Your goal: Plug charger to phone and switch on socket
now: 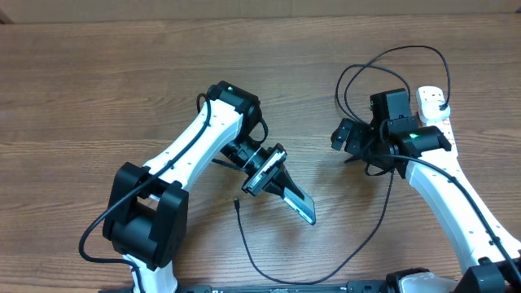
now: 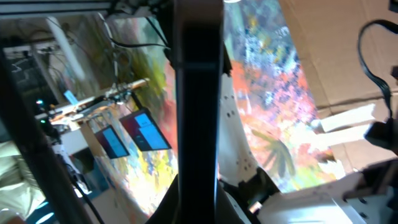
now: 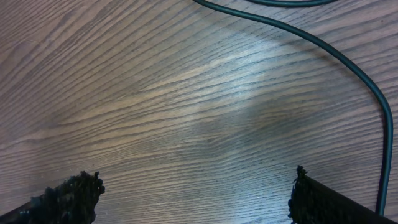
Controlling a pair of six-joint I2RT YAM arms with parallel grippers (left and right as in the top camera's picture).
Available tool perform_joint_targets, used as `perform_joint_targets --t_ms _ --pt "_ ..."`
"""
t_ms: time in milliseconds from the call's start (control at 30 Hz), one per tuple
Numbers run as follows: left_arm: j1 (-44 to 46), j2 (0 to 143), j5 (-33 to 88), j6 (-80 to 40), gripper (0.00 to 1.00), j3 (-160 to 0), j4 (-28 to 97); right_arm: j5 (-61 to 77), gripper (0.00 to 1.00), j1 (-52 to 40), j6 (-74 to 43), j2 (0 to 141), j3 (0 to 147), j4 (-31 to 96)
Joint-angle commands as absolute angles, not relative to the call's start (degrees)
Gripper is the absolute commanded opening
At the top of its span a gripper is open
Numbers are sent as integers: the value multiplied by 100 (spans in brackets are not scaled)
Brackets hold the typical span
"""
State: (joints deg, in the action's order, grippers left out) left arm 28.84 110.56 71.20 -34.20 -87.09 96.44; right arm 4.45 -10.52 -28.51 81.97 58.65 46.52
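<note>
The wooden counter (image 1: 98,73) carried everything. The left arm (image 1: 195,138) rose from its base at the near left edge, bent at a high elbow near the middle of the counter, then turned its wrist back down and to the right. The right arm (image 1: 448,191) ran up the right side and folded leftward at the wrist, with its camera looking down at bare wood.

The white socket (image 1: 431,99) lay at the far right, partly hidden behind the right arm's wrist.

The left gripper (image 1: 285,191) had its jaws pinching the phone (image 1: 303,208), which it held edge-on and slanting down to the right near the counter's centre; in the left wrist view the phone (image 2: 196,93) was a dark upright bar.

The right gripper (image 1: 346,134) hung left of the socket, with its jaws spread wide and nothing between them (image 3: 193,199).

The charger (image 1: 242,232) looped above the right wrist and trailed along the near edge. Its tip lay just left of the phone, not touching it. A stretch of the cable (image 3: 348,61) crossed the right wrist view.
</note>
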Motion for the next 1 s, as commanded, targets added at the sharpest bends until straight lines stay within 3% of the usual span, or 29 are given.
perform_joint_targets --t_ms 0,967 --pt "2810 10927 7644 -3426 4 -8812 9688 390 100 -1044 -2867 8221 5887 4644" --pt "2670 10927 7647 -3221 4 -8812 9688 390 100 -1044 -2869 8221 5887 4644"
